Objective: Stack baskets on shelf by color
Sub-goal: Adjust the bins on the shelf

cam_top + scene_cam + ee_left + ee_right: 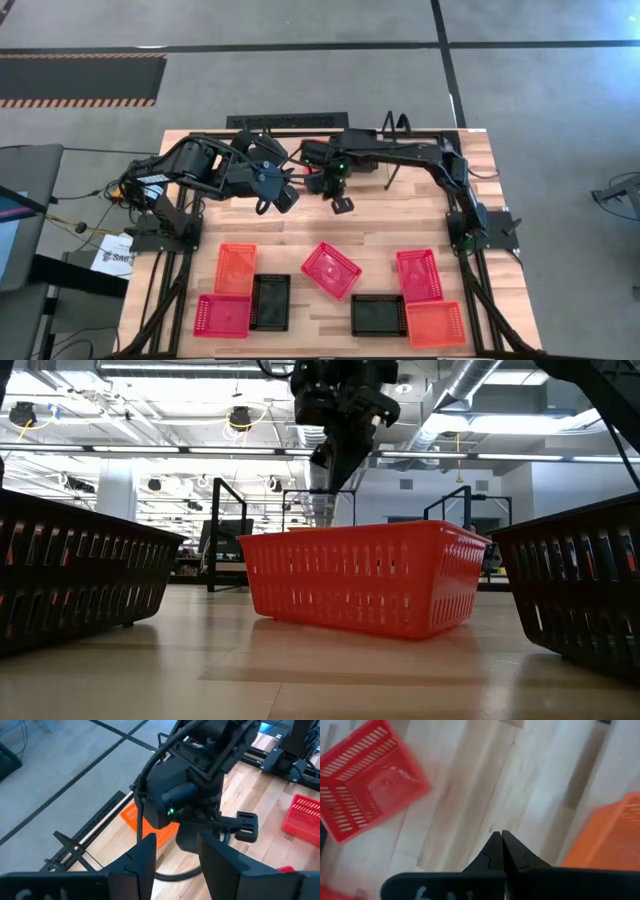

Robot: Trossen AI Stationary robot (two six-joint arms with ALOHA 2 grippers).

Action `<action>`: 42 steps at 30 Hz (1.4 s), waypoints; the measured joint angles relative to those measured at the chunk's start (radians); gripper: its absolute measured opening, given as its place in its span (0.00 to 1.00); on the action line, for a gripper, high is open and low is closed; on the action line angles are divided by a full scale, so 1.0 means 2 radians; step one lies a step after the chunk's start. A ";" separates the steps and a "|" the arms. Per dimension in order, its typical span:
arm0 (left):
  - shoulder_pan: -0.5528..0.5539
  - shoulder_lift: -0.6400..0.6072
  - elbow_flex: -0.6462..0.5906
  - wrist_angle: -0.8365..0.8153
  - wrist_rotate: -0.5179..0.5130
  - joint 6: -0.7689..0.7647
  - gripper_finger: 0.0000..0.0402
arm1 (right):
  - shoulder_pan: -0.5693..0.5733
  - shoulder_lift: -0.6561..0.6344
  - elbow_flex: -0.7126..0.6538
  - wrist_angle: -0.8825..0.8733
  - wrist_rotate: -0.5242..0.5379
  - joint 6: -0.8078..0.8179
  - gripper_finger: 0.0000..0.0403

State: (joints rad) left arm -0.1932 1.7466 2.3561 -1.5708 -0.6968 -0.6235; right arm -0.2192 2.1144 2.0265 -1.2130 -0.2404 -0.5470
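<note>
Seven baskets [330, 269] lie loose across the table's [400, 225] 6 o'clock half. Basket partly hidden beneath arms at 12. Left gripper [283, 196] spread, empty. Right gripper [342, 204] clenched, empty. Sheet [112, 255] beside the table: lettering unreadable.

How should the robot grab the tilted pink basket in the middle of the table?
Probably by a long rim of the pink basket, coming straight down from above. It sits open side up and apart from the others, so one finger can slip inside the thin wall and one outside.
</note>
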 joint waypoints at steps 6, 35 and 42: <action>0.000 0.000 -0.003 0.000 0.000 0.000 0.33 | 0.003 0.025 -0.002 0.008 0.072 -0.006 0.00; 0.000 0.000 -0.003 0.000 0.001 0.000 0.33 | -0.003 0.025 -0.017 0.079 0.091 -0.001 0.00; 0.000 0.000 -0.003 0.000 0.001 0.000 0.33 | -0.006 0.026 -0.039 0.073 0.095 -0.002 0.00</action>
State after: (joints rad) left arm -0.1932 1.7473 2.3506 -1.5711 -0.6952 -0.6239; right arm -0.2314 2.1666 1.9486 -1.0661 -0.0513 -0.5504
